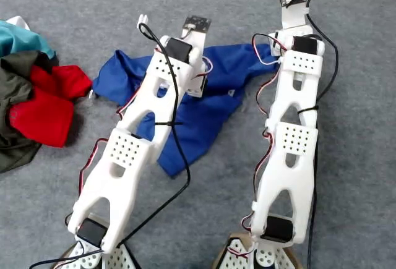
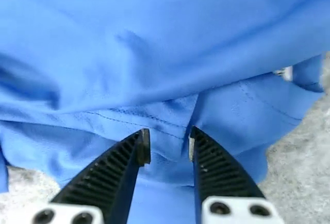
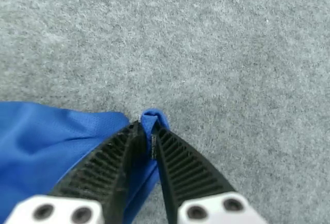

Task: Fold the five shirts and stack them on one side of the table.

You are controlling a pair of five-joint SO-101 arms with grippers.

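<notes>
Grey tabletop [image 1: 359, 157]: blue shirt [image 1: 210, 108] unfolded, right gripper [image 3: 149, 132] clamped on its corner, left gripper [image 2: 168, 144] apart; left-edge heap [image 1: 43, 108] waiting; 0 stacked.

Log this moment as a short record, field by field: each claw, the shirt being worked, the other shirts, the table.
left claw: open, over a seam of the blue shirt
right claw: shut on a corner of the blue shirt
blue shirt: unfolded, crumpled, mid-table under the left arm
other shirts: red shirt, teal shirt, dark shirt, heaped unfolded on the left arm's side
table: grey felt cover
progress: no shirt folded yet
</notes>
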